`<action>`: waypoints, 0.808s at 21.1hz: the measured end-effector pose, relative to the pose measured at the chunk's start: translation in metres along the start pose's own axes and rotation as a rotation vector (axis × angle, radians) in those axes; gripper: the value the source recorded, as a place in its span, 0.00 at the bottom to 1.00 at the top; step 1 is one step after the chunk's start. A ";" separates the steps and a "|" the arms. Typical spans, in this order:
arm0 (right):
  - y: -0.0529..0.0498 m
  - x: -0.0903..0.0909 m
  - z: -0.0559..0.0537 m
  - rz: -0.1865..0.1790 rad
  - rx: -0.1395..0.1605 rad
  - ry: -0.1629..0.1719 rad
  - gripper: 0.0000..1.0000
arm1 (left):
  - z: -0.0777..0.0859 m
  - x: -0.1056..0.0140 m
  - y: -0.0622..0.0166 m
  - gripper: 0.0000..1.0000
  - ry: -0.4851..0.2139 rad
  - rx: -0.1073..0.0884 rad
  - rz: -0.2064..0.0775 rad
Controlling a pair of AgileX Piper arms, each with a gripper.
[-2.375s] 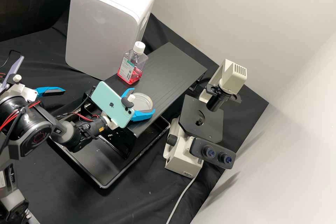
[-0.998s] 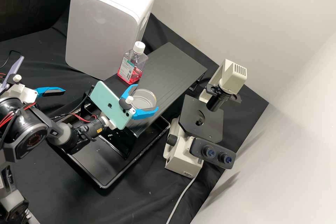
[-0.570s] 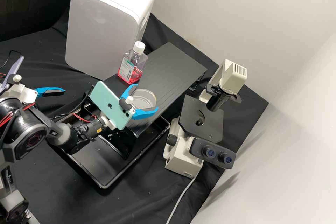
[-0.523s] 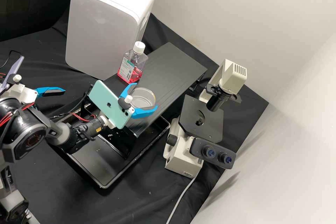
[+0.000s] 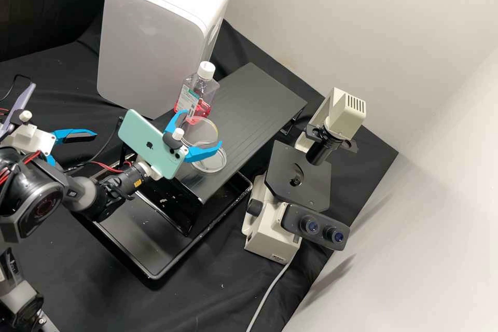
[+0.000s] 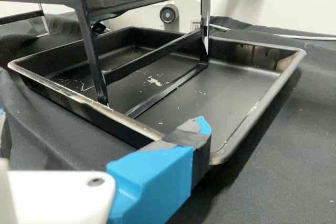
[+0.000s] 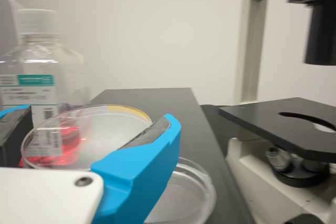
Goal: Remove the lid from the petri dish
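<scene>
Change: right gripper (image 5: 204, 128) has risen toward the flask (image 5: 194, 96), its fingers clamped on the lid (image 7: 94, 129), now off the dish base (image 5: 211, 160) | Place: base near the platform's (image 5: 259, 98) front edge | Technique: hold lid level, carry well aside before lowering | Contents: base looks empty; flask holds red liquid

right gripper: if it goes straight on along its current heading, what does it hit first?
Likely the bottle. The right gripper, shut on the lid, points along the shelf toward the wall; the bottle stands just beyond the lid, the microscope to one side. Depth is hard to judge.
</scene>
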 end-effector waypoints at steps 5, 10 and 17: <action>-0.005 -0.001 -0.005 -0.022 -0.025 0.021 0.00 | 0.000 0.000 0.0000 1.00 0.000 0.000 0.000; -0.010 -0.001 -0.008 -0.043 -0.032 0.025 0.00 | 0.000 0.000 0.0000 1.00 0.000 0.000 0.000; -0.016 -0.002 -0.008 -0.082 -0.051 0.010 0.00 | -0.001 0.000 0.0002 1.00 0.001 -0.003 0.000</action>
